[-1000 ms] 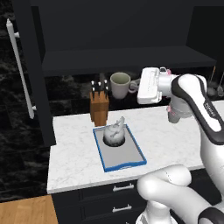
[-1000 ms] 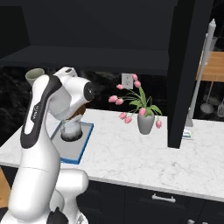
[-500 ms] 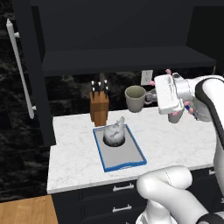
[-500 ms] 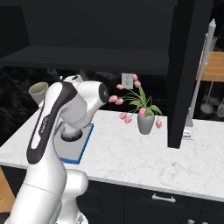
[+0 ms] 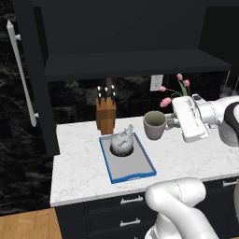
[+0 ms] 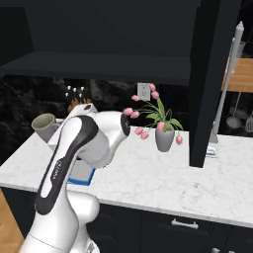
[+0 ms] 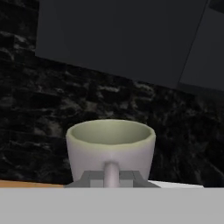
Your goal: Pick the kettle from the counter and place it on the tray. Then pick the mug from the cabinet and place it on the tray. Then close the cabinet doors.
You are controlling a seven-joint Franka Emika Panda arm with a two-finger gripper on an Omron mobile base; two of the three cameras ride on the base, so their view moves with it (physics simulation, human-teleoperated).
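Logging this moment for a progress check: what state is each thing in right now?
Kettle: upright on the tray.
Tray: flat on the counter, near half bare.
Mug: upright, held by its handle, above the counter right of the tray.
Claw: shut on the mug's handle.
Cabinet doors: open.

Mug (image 5: 154, 125), held by gripper (image 5: 171, 122), now out of cabinet, lower & further right in left base frame, beside tray (image 5: 135, 166).
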